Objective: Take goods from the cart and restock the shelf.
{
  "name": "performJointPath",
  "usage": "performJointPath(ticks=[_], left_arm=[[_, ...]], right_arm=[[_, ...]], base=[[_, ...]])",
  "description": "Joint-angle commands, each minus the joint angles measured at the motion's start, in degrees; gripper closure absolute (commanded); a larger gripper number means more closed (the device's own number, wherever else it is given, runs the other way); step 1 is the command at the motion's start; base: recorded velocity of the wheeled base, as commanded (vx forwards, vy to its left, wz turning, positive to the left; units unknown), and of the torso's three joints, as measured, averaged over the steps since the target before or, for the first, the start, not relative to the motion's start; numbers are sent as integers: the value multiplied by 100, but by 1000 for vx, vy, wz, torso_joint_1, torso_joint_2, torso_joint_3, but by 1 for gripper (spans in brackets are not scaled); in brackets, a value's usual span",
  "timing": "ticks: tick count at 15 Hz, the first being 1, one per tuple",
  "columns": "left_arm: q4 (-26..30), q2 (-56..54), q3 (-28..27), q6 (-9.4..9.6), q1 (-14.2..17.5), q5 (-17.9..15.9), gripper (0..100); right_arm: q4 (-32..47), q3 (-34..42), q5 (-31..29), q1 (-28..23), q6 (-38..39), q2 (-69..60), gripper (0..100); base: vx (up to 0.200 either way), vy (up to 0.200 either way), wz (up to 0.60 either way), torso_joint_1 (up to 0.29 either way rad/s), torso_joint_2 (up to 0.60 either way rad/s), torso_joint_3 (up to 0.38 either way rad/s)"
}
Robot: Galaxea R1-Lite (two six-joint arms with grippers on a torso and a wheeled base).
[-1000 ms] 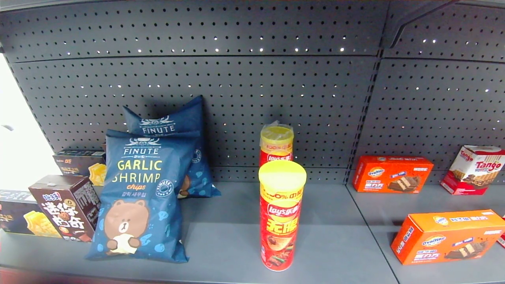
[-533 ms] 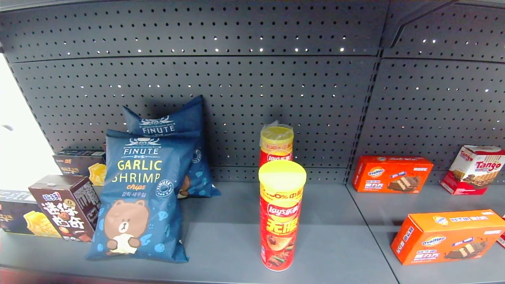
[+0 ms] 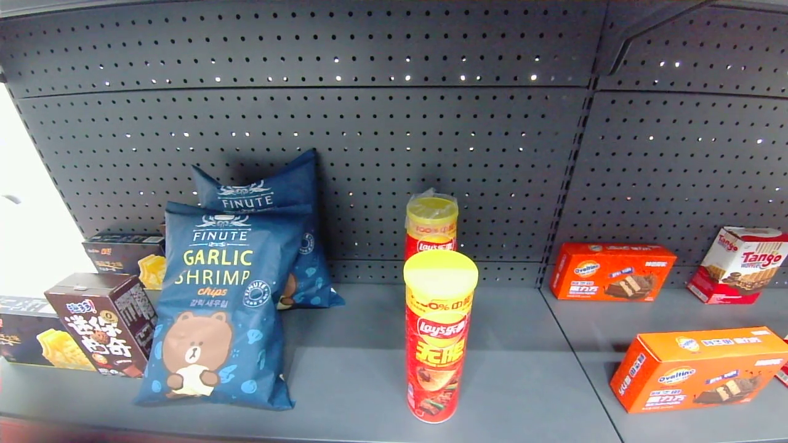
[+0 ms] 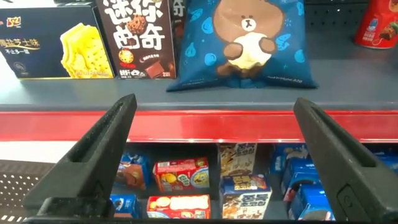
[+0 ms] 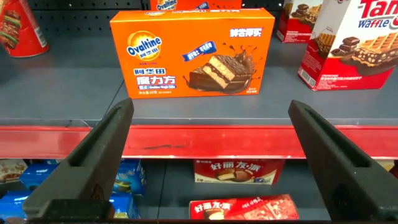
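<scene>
Though spread, left claw (image 4: 214, 106) before shelf (image 4: 93, 93)

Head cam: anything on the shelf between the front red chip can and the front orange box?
Nothing. In the head view the shelf is bare between the front red chip can and the front orange box; only a panel seam crosses it.

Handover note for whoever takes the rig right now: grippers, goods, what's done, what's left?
Left gripper: open, empty, at the shelf edge before the front bag.
Right gripper: open, empty, before the front orange box.
On the shelf: rear bag, front can and rear can upright, rear orange box, dark boxes at left.
Done: these are stocked.
To do: fetch the next item from the cart; bare room between cans and orange boxes.
</scene>
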Motion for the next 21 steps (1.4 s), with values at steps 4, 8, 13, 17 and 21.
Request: performJointPath(ticks=[4,8,13,17,21], left_arm=[[-5,-5,0,-15,7,23,0],[-5,-5,0,-15,-1,14,0],[-5,-5,0,-7,-1,-4,0],[-5,-5,0,-7,-1,-4,0],[-5,-5,0,-7,-1,-4,0]], right_arm=[[-1,0,7,1,-1,6,0],[-1,0,7,1,-1,6,0],[-1,0,7,1,-1,6,0],[-1,0,7,1,-1,6,0],[-1,0,7,1,-1,6,0]], base=[[0,0,0,0,0,0],[0,0,0,0,0,0],[0,0,-120,1,0,0],[0,0,0,0,0,0],[0,50,0,1,1,1]])
